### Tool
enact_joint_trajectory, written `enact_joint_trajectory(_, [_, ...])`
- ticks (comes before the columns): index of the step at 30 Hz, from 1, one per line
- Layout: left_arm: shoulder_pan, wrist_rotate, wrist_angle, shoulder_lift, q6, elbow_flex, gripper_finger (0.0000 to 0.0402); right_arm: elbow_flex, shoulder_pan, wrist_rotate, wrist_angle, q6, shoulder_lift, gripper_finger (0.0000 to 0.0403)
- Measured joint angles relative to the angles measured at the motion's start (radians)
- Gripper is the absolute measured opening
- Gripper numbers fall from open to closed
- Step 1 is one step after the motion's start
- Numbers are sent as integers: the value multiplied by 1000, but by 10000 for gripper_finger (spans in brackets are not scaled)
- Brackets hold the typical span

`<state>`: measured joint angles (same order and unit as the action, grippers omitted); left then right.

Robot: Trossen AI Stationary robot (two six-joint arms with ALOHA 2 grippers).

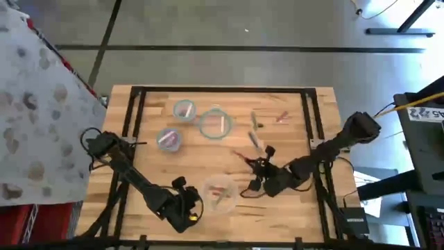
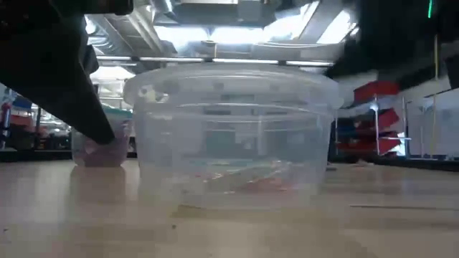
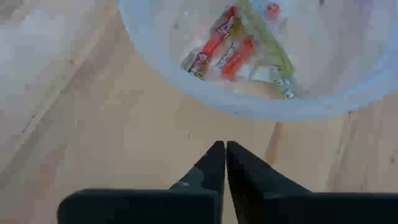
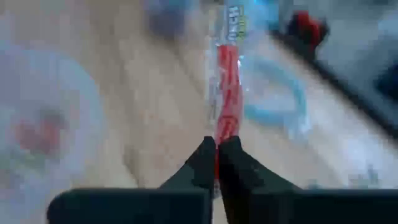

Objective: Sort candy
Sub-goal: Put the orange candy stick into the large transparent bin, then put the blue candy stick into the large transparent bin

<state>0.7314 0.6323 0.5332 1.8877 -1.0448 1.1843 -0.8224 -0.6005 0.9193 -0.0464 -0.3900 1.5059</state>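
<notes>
On the wooden table (image 1: 139, 118), read from the left side across, the left gripper (image 1: 186, 210) sits low near the front edge with its two fingers pressed together and nothing between them; the left wrist view shows their tips just short of a clear bowl's wall. Four bowls are counted in all: three with pale teal rims toward the back, namely a small bowl (image 1: 168, 139) holding purplish contents, a second small bowl (image 1: 184, 110) behind it, and a larger teal-rimmed bowl (image 1: 215, 125) with a pale piece inside; the fourth is the clear front bowl (image 1: 220, 193), just beside the left gripper. Inside the clear front bowl the left wrist view shows at least three thin stick candies (image 3: 239, 46), two reddish and one greenish. Further right, the right gripper (image 1: 258, 165) is above the table centre, its fingers pinched on one red stick candy (image 4: 227, 106), which stands out straight from the fingertips in a clear wrapper. Loose candy (image 1: 255, 141) lies on bare wood behind that gripper, at least three pieces: one pale piece near it, one greenish, and one pink at the far right. Their exact count cannot be told.
</notes>
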Motion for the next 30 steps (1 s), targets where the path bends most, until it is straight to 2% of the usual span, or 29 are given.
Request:
enact_joint_trajectory(3, [0, 0, 0, 0, 1, 0, 0, -81, -29, -73, 11, 108, 12, 0])
enact_joint_trajectory(8, [0, 0, -1, 0, 3, 0, 0, -118, -16, -313, 129, 192, 40, 0])
enact_joint_trajectory(19, [0, 0, -1, 0, 7, 0, 0, -117, 46, -442, 177, 145, 203, 6])
enact_joint_trajectory(22, [0, 0, 1, 0, 9, 0, 0, -117, 54, -469, 176, 131, 230, 37])
enact_joint_trajectory(30, [0, 0, 1, 0, 10, 0, 0, -124, 52, -453, 158, 163, 208, 175])
